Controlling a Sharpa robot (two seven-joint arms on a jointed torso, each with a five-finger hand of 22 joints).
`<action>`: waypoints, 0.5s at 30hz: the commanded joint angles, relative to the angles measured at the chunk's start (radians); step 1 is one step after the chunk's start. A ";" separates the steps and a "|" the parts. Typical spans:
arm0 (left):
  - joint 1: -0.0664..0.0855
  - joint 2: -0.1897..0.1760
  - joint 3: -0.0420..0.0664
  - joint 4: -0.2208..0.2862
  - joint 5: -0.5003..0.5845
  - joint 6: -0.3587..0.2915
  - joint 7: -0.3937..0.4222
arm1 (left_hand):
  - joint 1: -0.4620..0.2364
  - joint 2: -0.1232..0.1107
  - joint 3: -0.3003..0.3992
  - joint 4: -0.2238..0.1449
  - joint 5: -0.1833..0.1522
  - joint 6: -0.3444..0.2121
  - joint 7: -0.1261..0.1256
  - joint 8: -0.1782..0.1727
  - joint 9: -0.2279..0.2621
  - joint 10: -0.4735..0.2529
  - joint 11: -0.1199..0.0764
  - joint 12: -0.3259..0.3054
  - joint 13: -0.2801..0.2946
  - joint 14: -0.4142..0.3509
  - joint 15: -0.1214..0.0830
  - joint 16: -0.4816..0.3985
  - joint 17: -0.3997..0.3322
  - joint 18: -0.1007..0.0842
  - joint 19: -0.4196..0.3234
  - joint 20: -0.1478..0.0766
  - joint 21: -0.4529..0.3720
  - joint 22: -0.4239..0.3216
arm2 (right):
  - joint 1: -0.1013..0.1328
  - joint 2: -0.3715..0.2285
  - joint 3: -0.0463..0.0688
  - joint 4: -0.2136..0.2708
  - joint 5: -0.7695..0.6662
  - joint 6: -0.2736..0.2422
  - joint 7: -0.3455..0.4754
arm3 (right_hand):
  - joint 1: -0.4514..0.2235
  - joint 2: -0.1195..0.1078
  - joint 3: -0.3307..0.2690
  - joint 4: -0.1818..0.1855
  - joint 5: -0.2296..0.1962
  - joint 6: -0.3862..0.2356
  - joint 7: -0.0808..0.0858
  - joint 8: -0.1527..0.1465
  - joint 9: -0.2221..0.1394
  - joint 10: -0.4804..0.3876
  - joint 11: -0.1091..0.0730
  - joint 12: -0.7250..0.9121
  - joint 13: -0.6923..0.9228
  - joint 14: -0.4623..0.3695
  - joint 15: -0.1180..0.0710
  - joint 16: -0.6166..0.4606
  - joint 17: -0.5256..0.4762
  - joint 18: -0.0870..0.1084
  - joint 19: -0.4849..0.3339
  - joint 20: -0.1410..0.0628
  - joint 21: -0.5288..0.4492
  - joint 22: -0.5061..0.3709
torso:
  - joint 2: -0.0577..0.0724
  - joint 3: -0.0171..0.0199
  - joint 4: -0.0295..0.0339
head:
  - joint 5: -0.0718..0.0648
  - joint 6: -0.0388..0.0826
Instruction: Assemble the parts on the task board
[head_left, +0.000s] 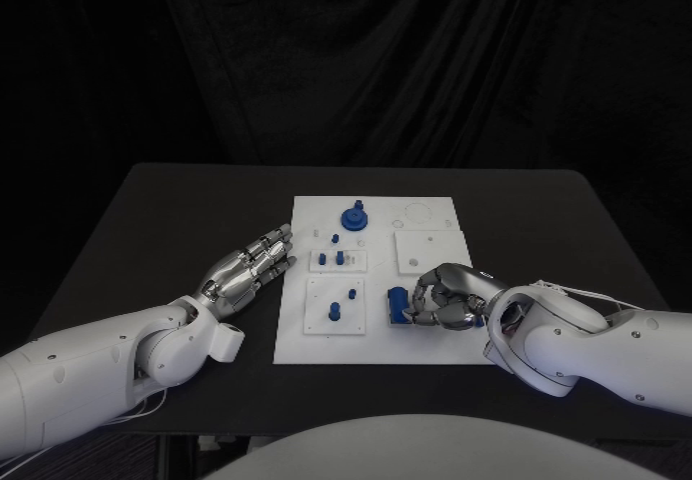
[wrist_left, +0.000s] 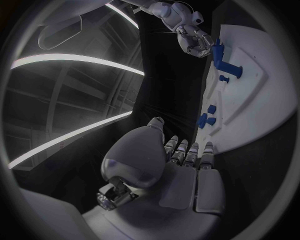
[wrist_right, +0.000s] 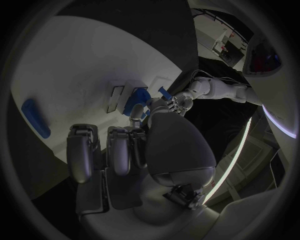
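1. A black table (head_left: 159, 230) stands before a dark curtain, and the white task board (head_left: 433, 340) lies flat in its middle.
2. On the far part of the board a blue round part with a knob (head_left: 353, 217) stands upright, with a faint ring outline beside it toward the robot's right.
3. Nearer the robot's left side of the board, two small blue pegs (head_left: 330, 259) stand in a little raised plate, and a tiny blue stud sits just beyond them.
4. Closer to the robot, a further blue part (head_left: 343, 302) lies or stands on another small raised plate; its exact pose cannot be told.
5. The left hand (head_left: 253, 268) is held above the table just beside the board's left edge, palm down, fingers stretched out straight and slightly apart, holding nothing. Its fingertips lie near the plate with the two pegs but do not touch it.
6. The right hand (head_left: 444, 300) sits over the near right part of the board with its fingers curled inward.
7. An upright blue block (head_left: 397, 305) stands at that hand's fingertips; contact seems likely, yet whether the fingers truly grip it cannot be told.
8. In the left wrist view the same block (wrist_left: 217, 51) shows against the right hand (wrist_left: 195, 42).
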 joint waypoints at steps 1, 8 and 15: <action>-0.001 0.002 0.001 0.002 0.004 0.013 0.006 | 0.007 0.001 0.005 0.000 0.005 0.001 0.003 0.004 0.002 0.004 0.001 0.003 0.001 0.000 0.004 -0.004 -0.002 0.011 0.000 0.005 0.001 0.001 | -0.003 0.002 0.000 -0.007 -0.008 0.017 -0.002 | 0.014 -0.002 0.013 0.000 0.041 -0.006 -0.002 -0.006 -0.002 0.106 -0.005 0.003 0.263 0.104 -0.006 0.003 0.263 0.012 0.064 -0.007 -0.007 0.237 | 0.000 0.0003 0.0011 | 0.000 0.000; -0.001 0.003 0.001 0.002 0.004 0.014 0.005 | 0.008 0.001 0.005 0.000 0.006 0.001 0.004 0.005 0.002 0.004 0.001 0.003 0.001 0.000 0.004 -0.004 -0.002 0.011 0.000 0.005 0.001 0.001 | -0.004 0.008 0.000 -0.013 -0.008 0.027 0.000 | 0.026 -0.012 0.032 0.000 0.086 -0.009 -0.001 -0.009 -0.003 0.106 -0.005 0.003 0.263 0.104 -0.006 0.003 0.263 0.013 0.061 -0.008 -0.011 0.236 | 0.001 0.0006 -0.0016 | 0.005 0.000; -0.002 0.004 0.001 -0.001 0.004 0.015 0.003 | 0.008 0.001 0.005 0.000 0.006 0.001 0.004 0.005 0.002 0.004 0.001 0.003 0.001 0.000 0.004 -0.004 -0.002 0.011 0.000 0.005 0.001 0.001 | -0.005 0.013 0.000 -0.015 -0.008 0.054 -0.003 | 0.042 -0.023 0.052 -0.003 -0.016 -0.007 0.002 -0.012 -0.004 0.106 -0.002 0.003 0.263 0.104 -0.004 0.003 0.263 0.014 0.058 -0.006 -0.016 0.234 | 0.000 0.0004 -0.0002 | 0.003 0.000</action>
